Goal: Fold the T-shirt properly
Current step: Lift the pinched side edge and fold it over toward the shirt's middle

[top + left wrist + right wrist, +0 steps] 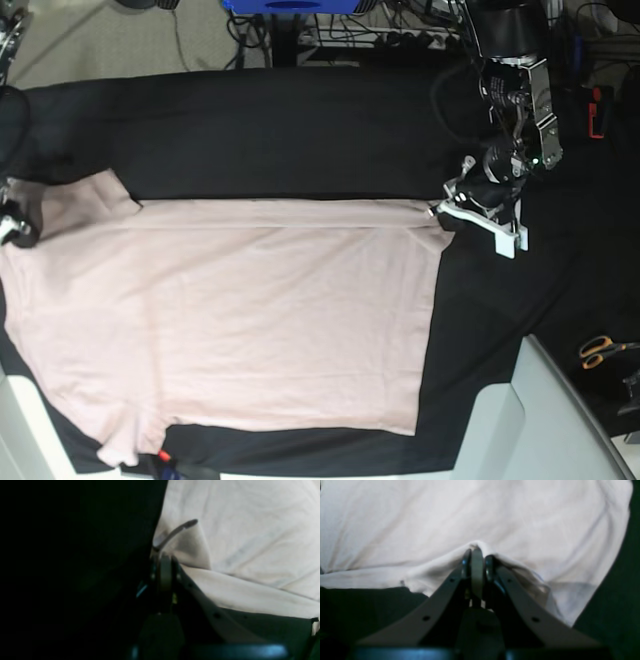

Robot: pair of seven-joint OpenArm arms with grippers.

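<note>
The pale pink T-shirt [250,310] lies sideways on the black cloth [280,130] with its far edge lifted, sleeves toward the left and hem toward the right. My left gripper [443,211] is at the shirt's far right corner, shut on the fabric edge. In the left wrist view its fingers [164,566] pinch a raised fold of the T-shirt [250,530]. My right gripper [14,231] is at the left edge of the base view, by the far sleeve. The right wrist view shows it [477,553] shut on a bunched ridge of the T-shirt [470,512].
Orange-handled scissors [598,349] lie on the cloth at the right. A pale grey panel [540,420] fills the near right corner. Cables and a blue box [290,5] sit beyond the table's far edge. A small red thing [163,460] shows near the lower sleeve.
</note>
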